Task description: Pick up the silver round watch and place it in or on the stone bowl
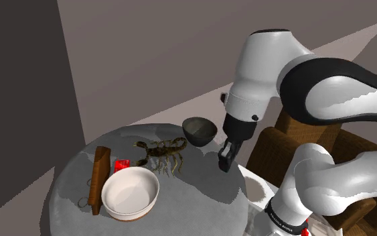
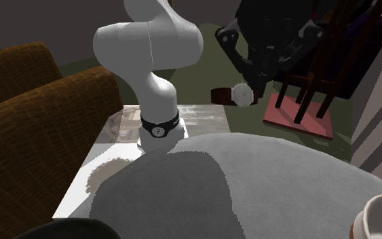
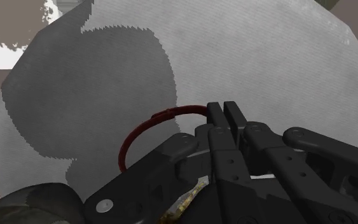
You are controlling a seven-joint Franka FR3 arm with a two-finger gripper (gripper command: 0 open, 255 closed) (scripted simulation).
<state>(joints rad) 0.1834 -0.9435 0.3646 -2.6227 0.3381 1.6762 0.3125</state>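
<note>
Watch clamped in closed gripper (strap loop hanging free). Carry should be kept level, release made low over dark bowl at far edge of table.

Shoulder view: sat high beside the arm and faced down across the round grey table from a medium distance.
Second exterior view: sat low and close at the table's edge opposite the arm, facing back toward the arm's base.
Wrist view: looked along the gripper onto the tabletop, very close.
Shared: the grey tabletop, seen in all three views.
</note>
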